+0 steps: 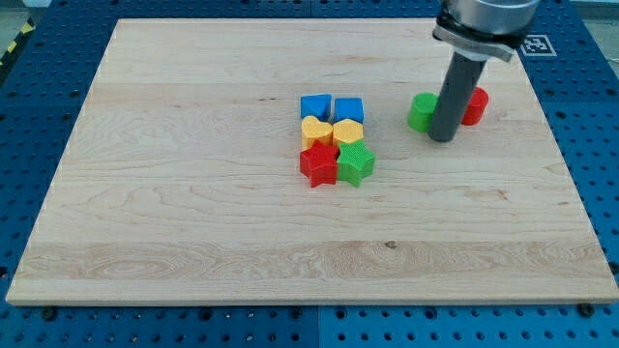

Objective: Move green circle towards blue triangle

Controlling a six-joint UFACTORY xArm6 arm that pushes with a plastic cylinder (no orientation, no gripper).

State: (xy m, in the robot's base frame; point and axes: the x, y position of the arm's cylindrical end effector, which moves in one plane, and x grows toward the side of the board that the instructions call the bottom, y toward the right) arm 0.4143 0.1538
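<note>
The green circle (421, 112) lies right of the board's middle. My tip (442, 139) rests on the board at the green circle's lower right edge, between it and a red circle (474, 105); the rod hides part of both. Two blue blocks (315, 106) (348, 109) sit side by side at the top of a central cluster, to the left of the green circle. I cannot make out which of them is the triangle.
Below the blue blocks in the cluster are a yellow heart (316, 130), a second yellow block (348, 132), a red star (318, 163) and a green star (355, 164). The wooden board (193, 193) lies on a blue perforated table.
</note>
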